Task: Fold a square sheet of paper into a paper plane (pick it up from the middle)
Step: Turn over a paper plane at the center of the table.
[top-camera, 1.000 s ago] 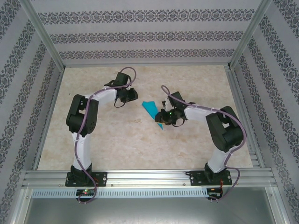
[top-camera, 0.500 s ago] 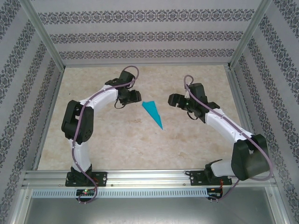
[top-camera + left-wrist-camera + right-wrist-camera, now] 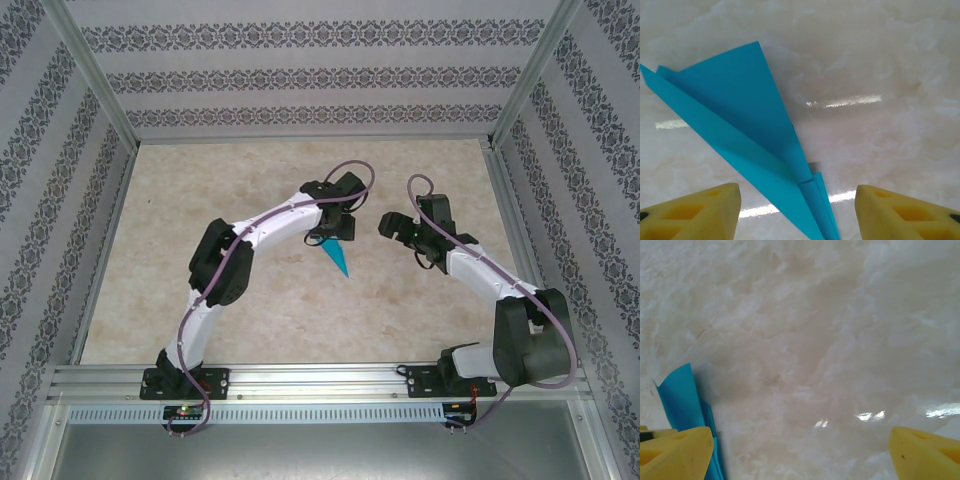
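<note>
- Paper plane (image 3: pixel 338 258) lies flat near the middle of the desk (image 3: pixel 250 300), between the two arms. It is a slim blue dart with lengthwise creases, and its tip points toward the near edge.
- We see the left claw (image 3: pixel 335 230) hanging right over the plane's wide end. Its yellow fingers (image 3: pixel 705 210) are spread, and the folded spine passes between them without touching either. It is released and holds nothing.
- We judge that this straddling pose lines the claw up to pinch the spine for a pick-up.
- We find the right claw (image 3: pixel 388 225) just to the plane's right and apart from it. Its jaws are wide and empty, so it leaves the plane free for the other arm.
- We note that the desk is pale, marbled and glossy, with streaks of lamp glare.
- Walls (image 3: pixel 300 75) with grey patterned stripes close in the cell. A metal rail (image 3: pixel 320 380) along the near edge carries both arm bases.
</note>
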